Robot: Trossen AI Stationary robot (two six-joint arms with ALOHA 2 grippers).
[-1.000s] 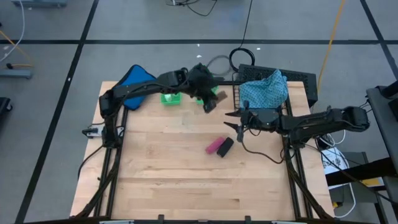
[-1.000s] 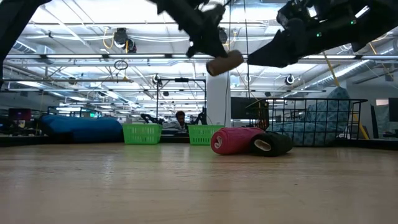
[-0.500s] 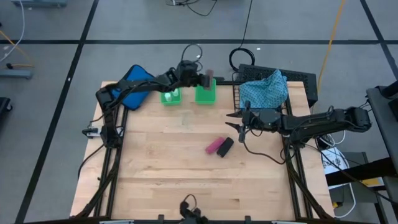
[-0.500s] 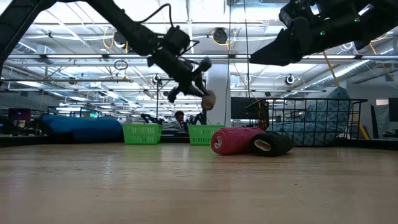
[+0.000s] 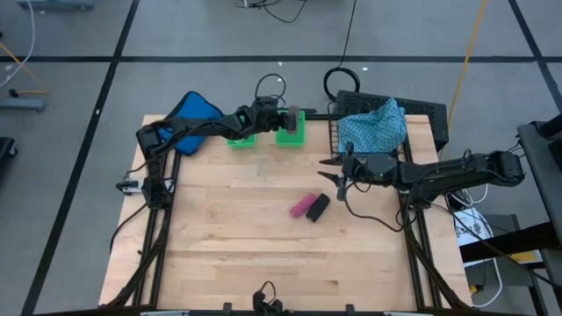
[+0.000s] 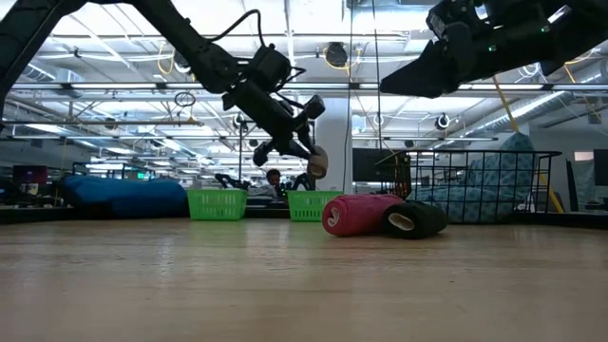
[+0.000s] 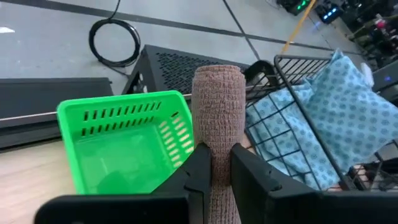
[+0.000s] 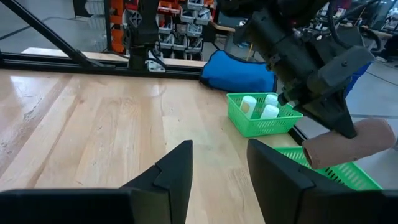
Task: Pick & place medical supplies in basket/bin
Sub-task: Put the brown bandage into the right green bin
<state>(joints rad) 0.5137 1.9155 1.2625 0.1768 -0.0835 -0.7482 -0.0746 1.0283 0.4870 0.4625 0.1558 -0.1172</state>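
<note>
The left gripper (image 5: 283,117) is pinching a brown roll (image 7: 217,118) between its two dark fingers (image 7: 200,165) and holding it in the air above a small green bin (image 7: 118,146), at the far edge of the wooden table (image 5: 255,237). In the low view the roll (image 6: 317,160) is hanging clear of the tabletop, above the green bins. Beside this bin, the black wire basket (image 7: 298,81) is holding the blue-green patterned cloth (image 5: 373,127), which is filling much of it and rising above its rim.

A second green bin (image 8: 264,118) is sitting just beside a solid blue pouch (image 5: 191,118), and at least two white bottles (image 8: 261,107) are standing inside it; their caps cannot be made out.

The right gripper (image 5: 328,170) is hovering above the table just in front of the basket, its fingers (image 8: 177,168) spread apart and holding nothing. The pink roll (image 5: 303,206) and the black roll (image 5: 319,207) are lying on their sides near the middle of the table, touching each other, near the right gripper. In the low view the black roll's open core (image 6: 403,221) is facing the camera.
</note>
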